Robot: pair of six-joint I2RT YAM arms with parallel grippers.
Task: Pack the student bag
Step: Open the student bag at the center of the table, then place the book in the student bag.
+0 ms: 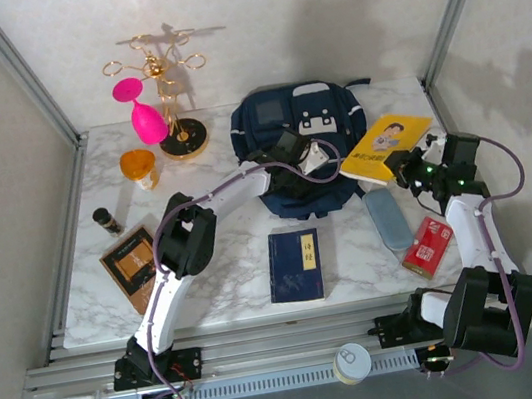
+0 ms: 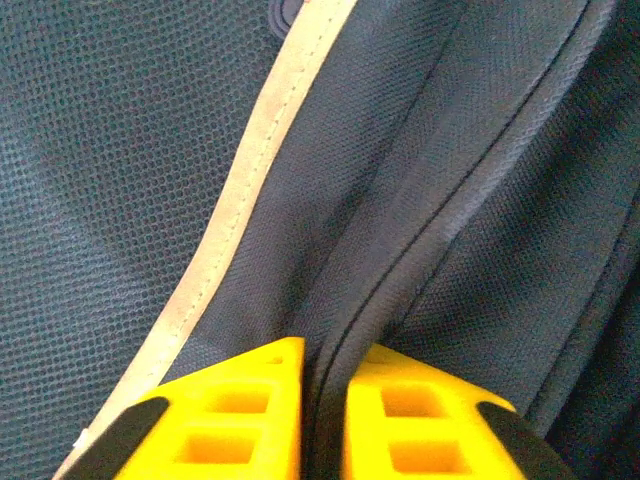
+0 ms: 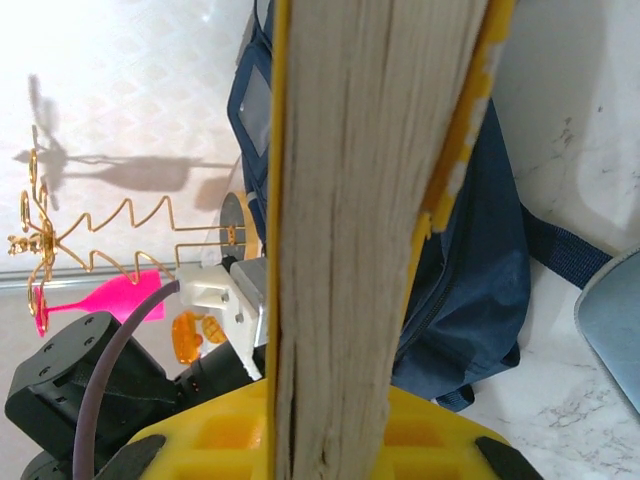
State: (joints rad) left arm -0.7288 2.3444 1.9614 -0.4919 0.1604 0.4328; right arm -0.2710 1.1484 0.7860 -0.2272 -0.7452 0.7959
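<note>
The student bag (image 1: 279, 121), navy blue with pale trim and a grey patch, lies at the back middle of the marble table. My left gripper (image 1: 293, 163) rests on the bag's near part. In the left wrist view its yellow fingers (image 2: 240, 420) are shut (image 2: 322, 400) on a raised fold of the bag's fabric (image 2: 420, 230) beside a pale trim stripe. My right gripper (image 1: 415, 171) is shut on the near corner of a yellow book (image 1: 387, 148), just right of the bag. The book's page edge (image 3: 350, 200) stands between the jaws (image 3: 330, 430), with the bag (image 3: 480, 270) behind.
A navy book (image 1: 295, 266) lies at the front middle, with a grey-blue case (image 1: 386, 218) and a red box (image 1: 427, 245) to its right. At the left are a gold stand (image 1: 175, 103), a pink goblet (image 1: 144, 118), an orange cup (image 1: 139, 167), a small dark bottle (image 1: 105, 220) and a brown book (image 1: 134, 261).
</note>
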